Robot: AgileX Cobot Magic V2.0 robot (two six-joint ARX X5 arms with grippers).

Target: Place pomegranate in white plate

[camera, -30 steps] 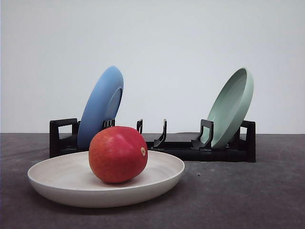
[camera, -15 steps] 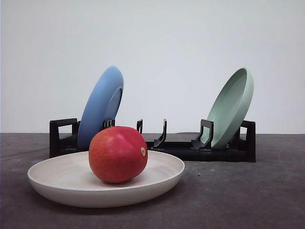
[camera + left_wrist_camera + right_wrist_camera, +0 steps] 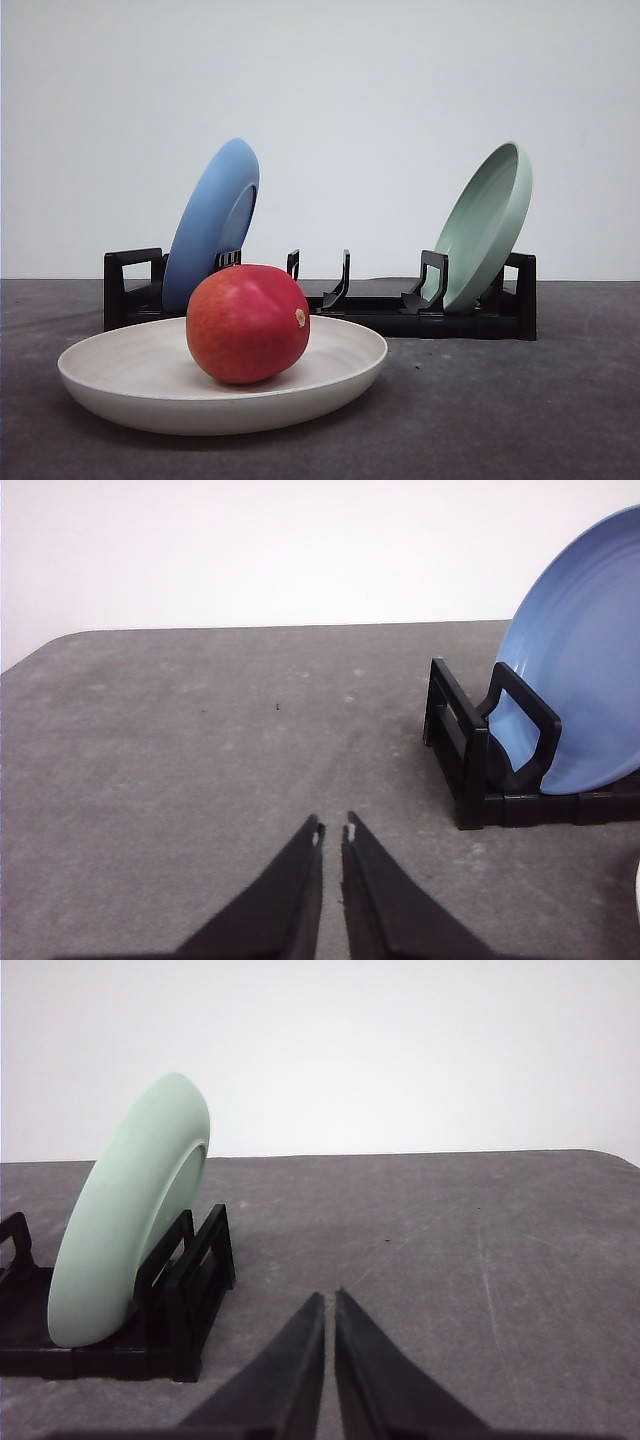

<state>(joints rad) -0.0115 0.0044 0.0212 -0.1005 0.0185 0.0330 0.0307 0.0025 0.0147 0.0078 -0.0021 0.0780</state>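
Pomegranate (image 3: 247,323): a glossy red fruit with an orange tinge and a small tan spot on its right flank, resting inside the white plate (image 3: 120,392), slightly right of the plate's centre. The plate, wide and shallow with a raised rim, lies flat on the dark grey table (image 3: 520,410) at the near left of the front view.

Behind the plate stands a black dish rack (image 3: 340,300) running across the table. A blue plate (image 3: 212,222) leans upright in the rack's left end, directly behind the fruit; a pale green plate (image 3: 488,226) leans in the right end. The middle slots between them hold nothing. A plain white wall (image 3: 360,110) closes the scene.

Left gripper (image 3: 333,832): the two dark fingers meet almost at their tips, with only a thin slit between them, and hold nothing. It hangs over bare table; the rack's end and the blue plate (image 3: 585,680) lie ahead of it and to its right, well apart from the tips. A sliver of the white plate's rim (image 3: 637,890) shows at the right edge of this view.

Right gripper (image 3: 330,1300): fingers likewise drawn together, a narrow slit between them, nothing held. The pale green plate (image 3: 125,1220) and its rack end (image 3: 190,1290) stand ahead and to its left, apart from the fingertips; bare table lies ahead and to its right.
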